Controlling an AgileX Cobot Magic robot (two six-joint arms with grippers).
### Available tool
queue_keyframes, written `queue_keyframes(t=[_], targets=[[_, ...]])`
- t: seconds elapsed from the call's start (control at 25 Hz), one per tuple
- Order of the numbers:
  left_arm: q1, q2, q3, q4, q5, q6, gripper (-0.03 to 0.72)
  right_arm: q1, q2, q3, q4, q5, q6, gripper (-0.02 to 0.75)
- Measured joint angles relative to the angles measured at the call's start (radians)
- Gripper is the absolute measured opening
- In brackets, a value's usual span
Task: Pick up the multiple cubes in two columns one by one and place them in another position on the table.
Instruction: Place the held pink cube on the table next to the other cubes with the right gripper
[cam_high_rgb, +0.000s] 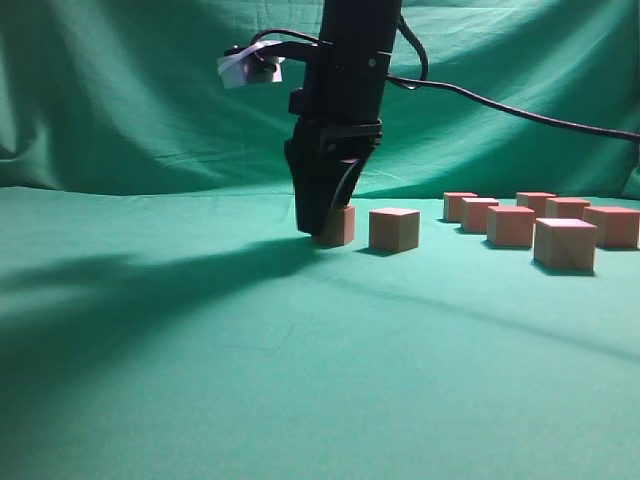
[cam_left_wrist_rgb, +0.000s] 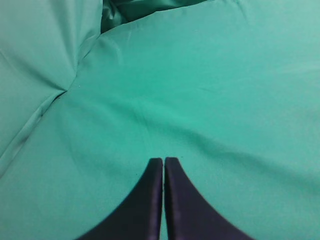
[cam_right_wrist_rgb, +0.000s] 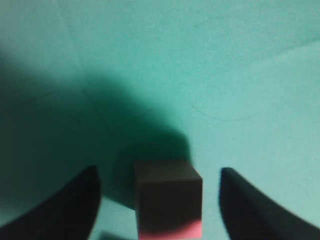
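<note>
Now I see the big green table (cam_high_rgb: 200, 380), flat and wide, so there is lots of room to set things down. My right arm (cam_high_rgb: 345, 90) stands almost straight up over it, so it can go down on one spot. Off to the right sit seven cubes (cam_high_rgb: 564, 243) in two rows, waiting their turn, I think. Two more are apart from them, in the new place: one free cube (cam_high_rgb: 394, 229), and just beside it the cube (cam_high_rgb: 338, 225) under my right gripper (cam_right_wrist_rgb: 159, 200). That cube rests on the cloth. The fingers (cam_right_wrist_rgb: 75, 205) are spread wide with gaps on both sides, so they have let it go. My left gripper (cam_left_wrist_rgb: 163, 167) is pressed together on nothing, away from the cubes, so it is not in the way.
</note>
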Motion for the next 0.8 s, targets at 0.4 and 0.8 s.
queue_keyframes(t=[0.4, 0.8], targets=[[0.0, 0.0, 0.0, 0.0, 0.0, 0.0, 0.0, 0.0, -0.024, -0.154, 0.005, 0.153, 0.092, 0.585], [0.0, 0.0, 0.0, 0.0, 0.0, 0.0, 0.0, 0.0, -0.312, -0.173, -0.15, 0.25, 0.637, 0.585]])
